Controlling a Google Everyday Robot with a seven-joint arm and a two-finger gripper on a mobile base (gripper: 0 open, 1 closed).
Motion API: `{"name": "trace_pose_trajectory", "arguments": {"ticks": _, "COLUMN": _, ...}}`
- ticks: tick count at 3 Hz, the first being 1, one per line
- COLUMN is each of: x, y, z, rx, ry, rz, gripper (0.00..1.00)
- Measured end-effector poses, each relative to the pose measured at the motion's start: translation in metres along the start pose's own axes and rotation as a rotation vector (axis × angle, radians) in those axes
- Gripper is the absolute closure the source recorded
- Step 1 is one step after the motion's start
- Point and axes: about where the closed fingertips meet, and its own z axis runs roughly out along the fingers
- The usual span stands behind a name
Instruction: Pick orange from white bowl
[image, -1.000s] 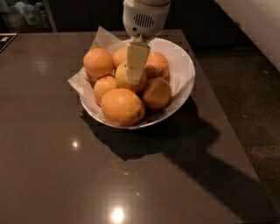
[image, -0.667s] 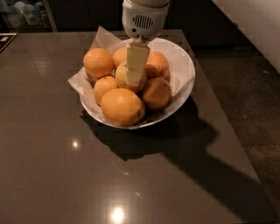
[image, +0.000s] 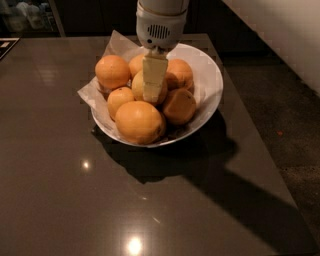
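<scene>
Having moved slightly, the end effector (image: 153, 92) still overlaps the orange (image: 137, 86).

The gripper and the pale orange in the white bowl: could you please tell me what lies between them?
Nothing: in the camera view the gripper overlaps the pale orange at the middle of the white bowl; contact cannot be told.

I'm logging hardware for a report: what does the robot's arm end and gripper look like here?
The gripper, over the middle of the white bowl, has a white rounded housing with a dark slotted vent grille; a flat, pale cream rectangular piece hangs below. No cables or labels show.
</scene>
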Motion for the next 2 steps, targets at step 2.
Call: {"name": "trace_pose_trajectory", "arguments": {"ticks": 2, "x": 0.0010, "y": -0.0034, "z": 0.0186, "rx": -0.028, "ry": 0.030, "rz": -0.004, "gripper": 0.28}}
